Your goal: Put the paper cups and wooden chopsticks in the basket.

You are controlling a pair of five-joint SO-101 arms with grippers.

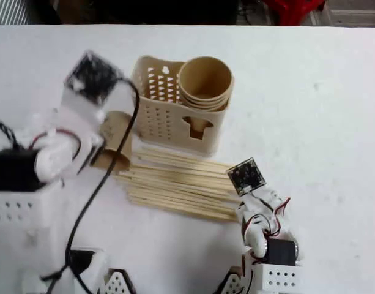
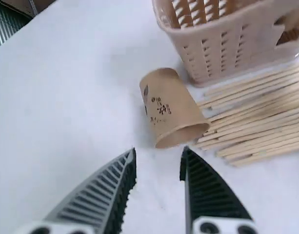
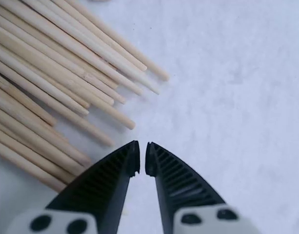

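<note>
Lining up on the loose paper cup (image 2: pixel 171 114): left jaws spread and empty, hanging just short of its open mouth. Cup lies on its side on the counter (image 1: pixel 309 92), just beside the basket (image 2: pixel 222 48), rim against the chopsticks (image 2: pixel 256 131). Next move, I'd say: close on the rim, lift, drop it onto the stacked cups (image 1: pixel 205 82) already in the basket. Right jaws pinched together, gripping nothing, over bare counter by the chopstick tips. Watch-outs: cup may roll; black cable (image 1: pixel 84 213) drapes past it; all sticks lie outside the basket.
</note>
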